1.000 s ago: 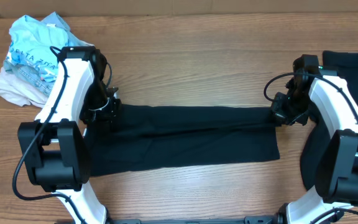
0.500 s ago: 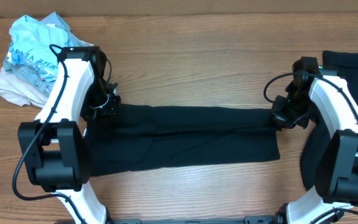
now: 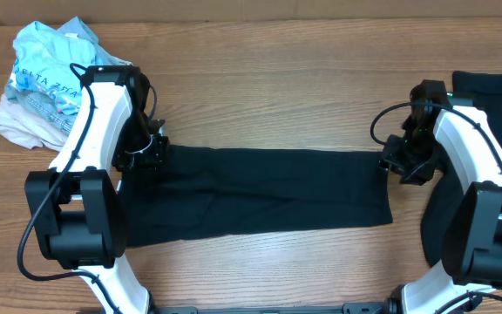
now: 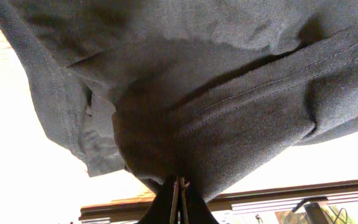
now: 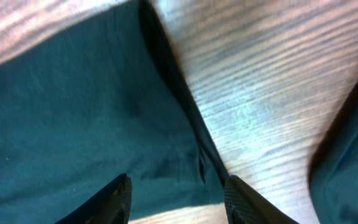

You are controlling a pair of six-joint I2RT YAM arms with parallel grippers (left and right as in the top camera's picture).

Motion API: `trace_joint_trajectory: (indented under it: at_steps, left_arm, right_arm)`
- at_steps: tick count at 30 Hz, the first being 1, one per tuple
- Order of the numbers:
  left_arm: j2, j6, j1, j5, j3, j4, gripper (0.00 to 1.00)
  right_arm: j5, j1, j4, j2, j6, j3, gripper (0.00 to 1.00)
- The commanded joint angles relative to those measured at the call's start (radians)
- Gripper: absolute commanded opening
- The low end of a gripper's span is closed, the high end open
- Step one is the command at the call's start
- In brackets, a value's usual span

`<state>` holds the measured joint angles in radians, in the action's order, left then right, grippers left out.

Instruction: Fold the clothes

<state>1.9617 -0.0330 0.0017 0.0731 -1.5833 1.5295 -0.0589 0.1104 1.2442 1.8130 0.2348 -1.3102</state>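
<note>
A black T-shirt point(image 3: 260, 192) lies folded into a long strip across the middle of the table. My left gripper point(image 3: 151, 153) is at its far left corner, and in the left wrist view the jaws point(image 4: 179, 194) are shut on a bunch of the dark fabric point(image 4: 216, 106). My right gripper point(image 3: 405, 163) is at the strip's far right corner. In the right wrist view its fingers point(image 5: 178, 198) are spread open and empty just above the shirt's edge point(image 5: 92, 112). No neck label shows.
A pile of light blue and white clothes point(image 3: 46, 83) sits at the far left corner. More black cloth point(image 3: 495, 96) lies at the right edge, partly under my right arm. Bare wooden table point(image 3: 277, 87) lies beyond the shirt.
My right gripper has let go of the shirt's right end and shifted slightly toward the near edge. The raised upper layer has dropped flat onto the strip. My left gripper has barely moved.
</note>
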Motion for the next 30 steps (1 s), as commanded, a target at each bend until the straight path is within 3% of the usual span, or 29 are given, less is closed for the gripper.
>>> trace_joint_trajectory:
  at_steps: [1,10,11,13,21,22,24,26,29,30]
  left_arm:
    - [-0.016,0.006,0.006,-0.009,0.004,0.003,0.04]
    - [-0.016,0.006,0.005,-0.009,0.004,0.003,0.04]
    - [-0.016,0.006,0.005,-0.009,0.004,0.003,0.04]
    - [-0.016,0.006,0.005,-0.009,0.004,0.003,0.04]
    - [-0.016,0.006,0.005,-0.009,0.004,0.001,0.04]
    - [-0.016,0.006,0.005,-0.009,0.004,0.002,0.04]
    - [-0.016,0.006,0.005,-0.009,0.004,0.002,0.04]
    - [-0.016,0.006,0.005,-0.009,0.004,0.002,0.04]
    - [-0.016,0.006,0.005,-0.009,0.004,-0.002,0.04]
    - [-0.016,0.006,0.005,-0.009,0.004,-0.005,0.04]
  right_arm:
    - [0.009,-0.002,-0.052,0.001,0.0,-0.031,0.52]
    - [-0.173,-0.003,-0.143,0.001,-0.06,-0.027,0.45]
    - [-0.159,-0.003,-0.153,0.001,-0.06,-0.02,0.46]
    - [-0.116,-0.003,-0.188,0.001,-0.06,0.008,0.57]
    - [-0.045,-0.003,-0.404,0.007,-0.052,0.186,0.61]
    - [-0.042,-0.003,-0.418,0.009,-0.048,0.2,0.6]
    - [-0.056,-0.003,-0.433,0.013,-0.029,0.212,0.38]
    - [-0.08,-0.003,-0.441,0.013,-0.03,0.211,0.24]
    - [-0.084,-0.003,-0.456,0.012,-0.046,0.198,0.22]
    - [-0.084,-0.003,-0.455,0.012,-0.05,0.188,0.31]
